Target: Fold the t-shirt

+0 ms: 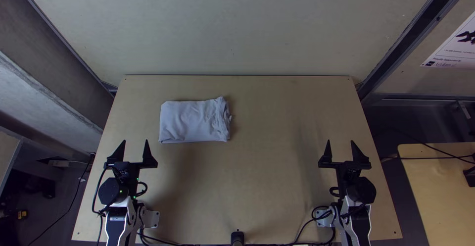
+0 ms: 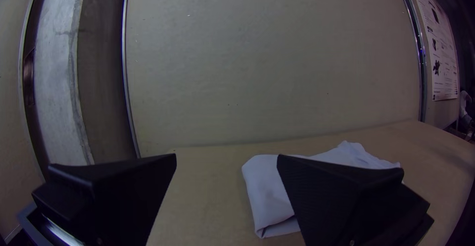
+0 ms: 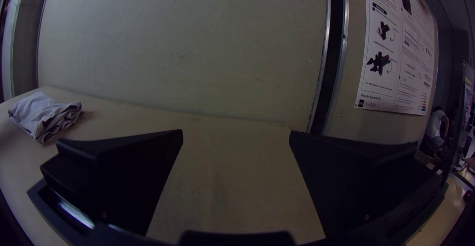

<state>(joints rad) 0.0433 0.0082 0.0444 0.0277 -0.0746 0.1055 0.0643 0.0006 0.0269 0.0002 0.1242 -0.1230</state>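
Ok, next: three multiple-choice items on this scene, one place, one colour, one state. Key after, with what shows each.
1. Where on the table does the t-shirt lie?
A. Near edge, middle
B. Far half, left of centre
C. Far right corner

2. What colour is the t-shirt?
A. Black
B. Red
C. Whitish

3. How do the left tool and right tool stand?
A. Both open
B. Both shut
C. One open, one shut

Key:
1: B, the top view has it beyond the left tool, left of the table's midline.
2: C, pale cloth in all three views.
3: A, a wide gap parts the fingertips on each.
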